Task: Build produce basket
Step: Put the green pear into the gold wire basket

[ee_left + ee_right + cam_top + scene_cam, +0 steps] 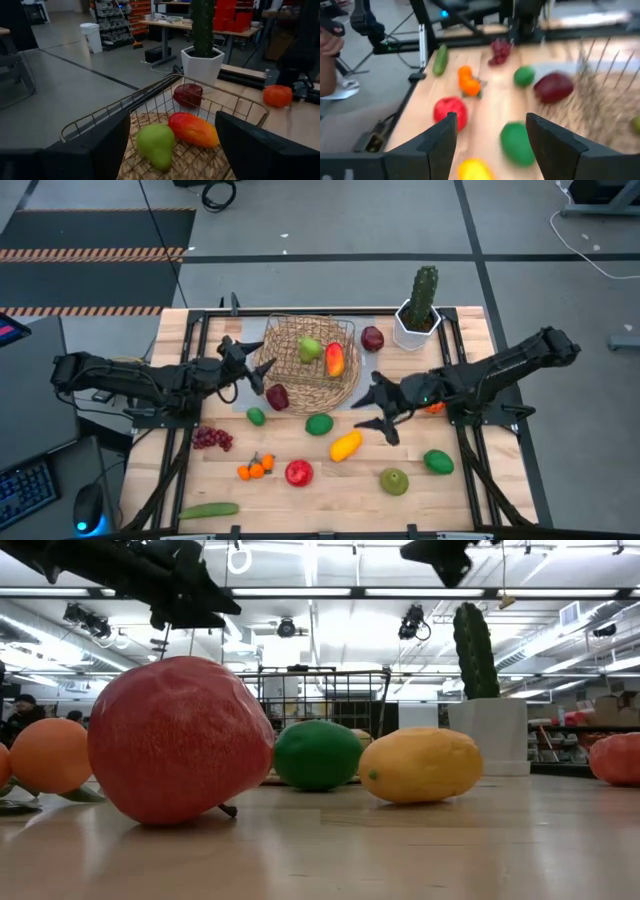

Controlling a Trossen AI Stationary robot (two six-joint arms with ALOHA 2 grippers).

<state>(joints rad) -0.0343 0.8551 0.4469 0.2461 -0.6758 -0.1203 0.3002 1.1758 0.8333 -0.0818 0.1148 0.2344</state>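
Left gripper [256, 360], dark and two-fingered, hovers at the 9 o'clock edge of the round tan wicker basket [290, 385] with its fingers spread wide and nothing between them. Inside the basket lie a green toy pear [308, 349] and, just beside it, a red and yellow toy mango [335, 359]; the left wrist view shows both of them [155, 144] [194, 130] between the open fingers. A dark red toy fruit [277, 396] rests at the 7 o'clock rim of the basket. On the wooden table [330, 490], at 7 o'clock from the basket, are the dark purple toy grapes [211, 438], small orange fruits [255, 468] and a long green cucumber [208, 510]; toward 6 o'clock are a small green lime [256, 416], a red round fruit [298, 472], a bigger green fruit [319, 423] and a yellow lemon-like fruit [346, 445]. At 2 o'clock from the basket there is another dark red fruit [372, 338] and the white hexagonal pot with a tall green cactus [418, 312]. Right gripper [379, 409] hangs above the table at 4 o'clock from the basket, fingers also spread, empty. Near it, at 5 o'clock, lie a green pear-shaped fruit [394, 481] and a green oval fruit [438, 462].
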